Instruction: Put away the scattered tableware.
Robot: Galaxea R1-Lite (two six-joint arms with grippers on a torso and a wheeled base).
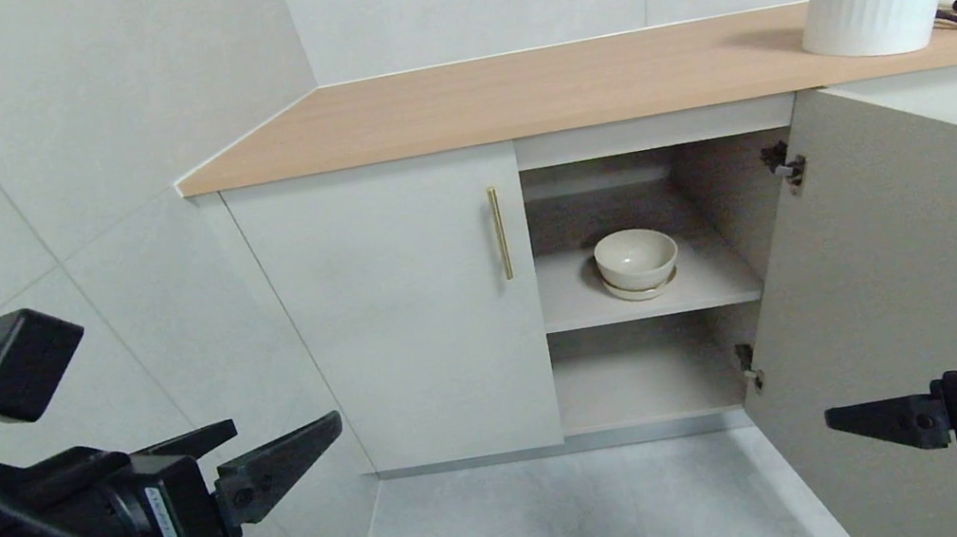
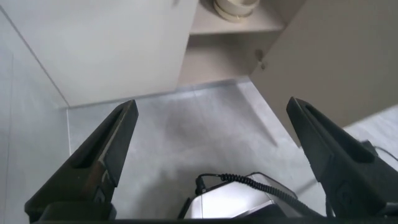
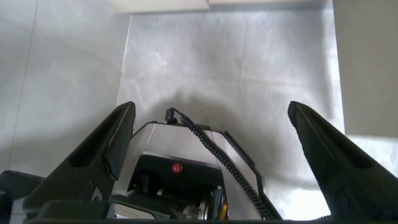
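Cabinet shelf (image 1: pixel 704 283) carries a bowl (image 1: pixel 636 257) on a saucer (image 1: pixel 638 289): probably ceramic, slick, breakable; grip its rim. Left end effector (image 2: pixel 211 104) and right end effector (image 3: pixel 210 109) gape wide, empty.

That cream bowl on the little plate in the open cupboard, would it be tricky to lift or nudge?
The round cream bowl looks glazed ceramic: probably stiff, breakable, somewhat slippery. Sitting on the small cream plate, it may slide or rock if pushed.
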